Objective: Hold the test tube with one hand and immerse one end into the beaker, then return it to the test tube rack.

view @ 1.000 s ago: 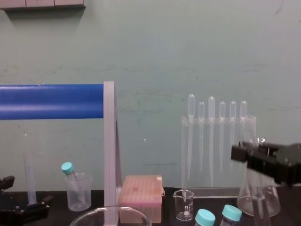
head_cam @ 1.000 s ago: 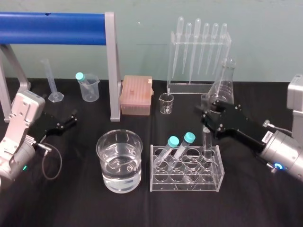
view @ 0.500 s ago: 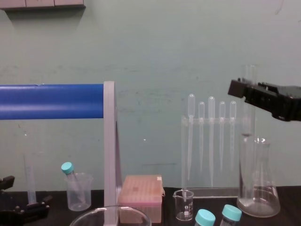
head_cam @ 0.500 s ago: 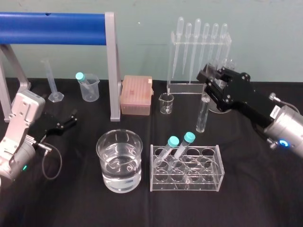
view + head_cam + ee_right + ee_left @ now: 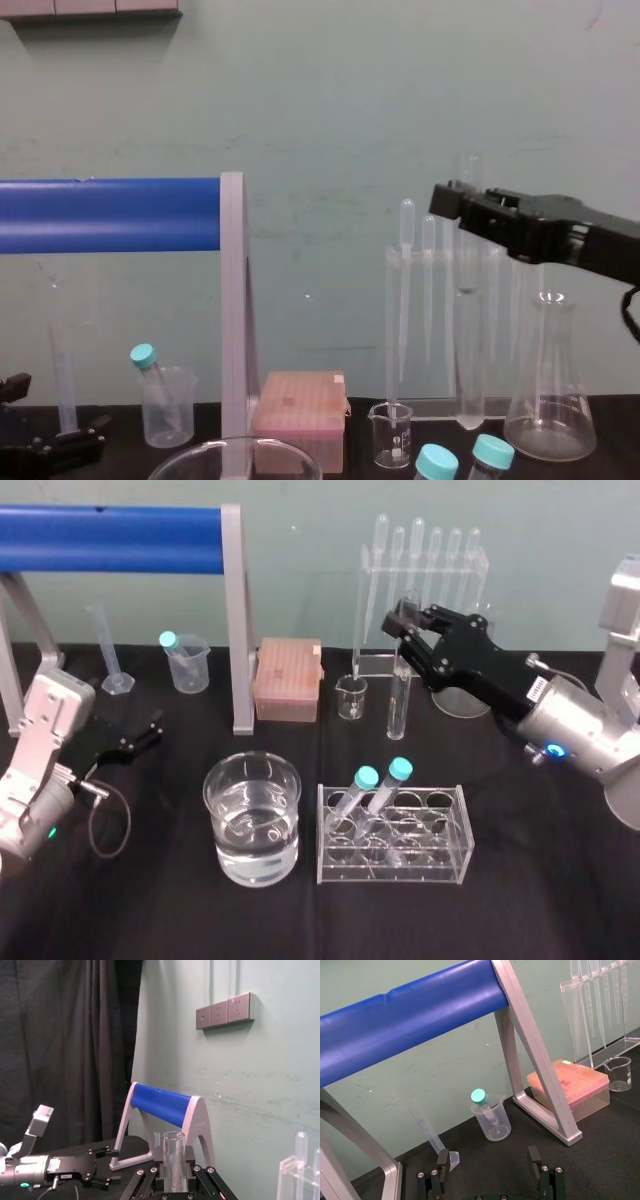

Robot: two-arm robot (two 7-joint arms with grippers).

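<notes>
Glass test tube (image 5: 398, 705), long, slim, clear, hangs upright, clenched near its rim in my black right tool (image 5: 405, 620). Wide water-filled glass beaker (image 5: 225, 780) stands below and left of the tool. Risk: tube slipping, or clipping that rim on a low crossing. Left tool (image 5: 150, 730) parked, released, on the table (image 5: 520, 900).

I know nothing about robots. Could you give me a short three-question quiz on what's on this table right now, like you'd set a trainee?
1. True or false: the uncapped test tube stands in the rack.
2. Which gripper holds that tube? A the left one; B the right one; C neither.
3. Fill in: ___ teal-capped tubes lean in the rack.
Key: 1 false, it hangs upright in the air behind the rack; 2 B, the right gripper, while the left gripper sits open at the far left; 3 two.
</notes>
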